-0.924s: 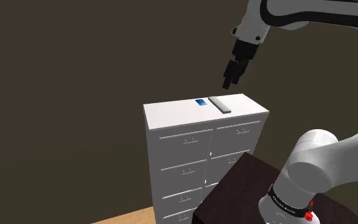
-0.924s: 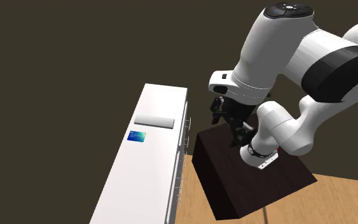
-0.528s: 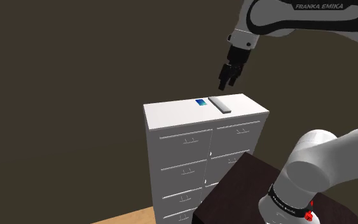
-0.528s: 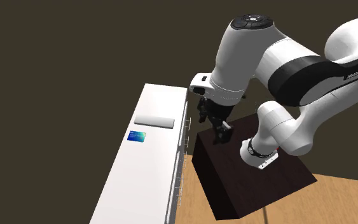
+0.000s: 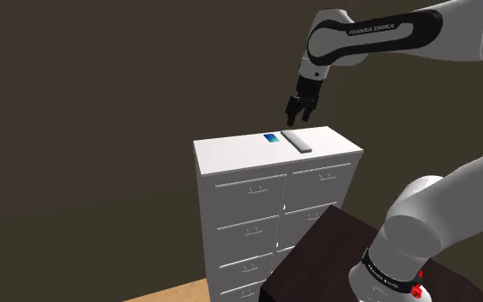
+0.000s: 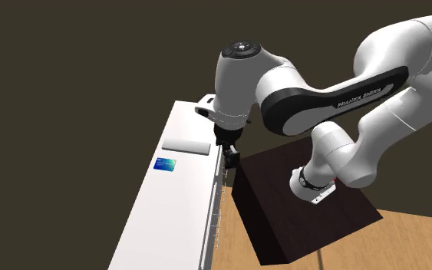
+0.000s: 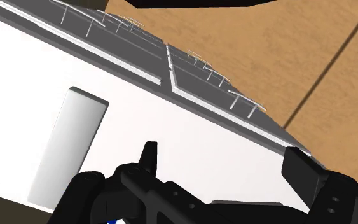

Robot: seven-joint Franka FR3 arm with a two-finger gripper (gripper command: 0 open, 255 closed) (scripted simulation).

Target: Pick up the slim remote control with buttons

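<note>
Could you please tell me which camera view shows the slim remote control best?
The second exterior view: the plain grey remote lies whole and uncovered on the white cabinet top. The shoulder view shows it foreshortened, beside a blue card. The wrist view shows it close, one corner behind the open gripper.

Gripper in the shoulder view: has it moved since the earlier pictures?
Yes. The gripper has moved to the shoulder view's left, closer to the pale remote on the white drawer cabinet.
</note>
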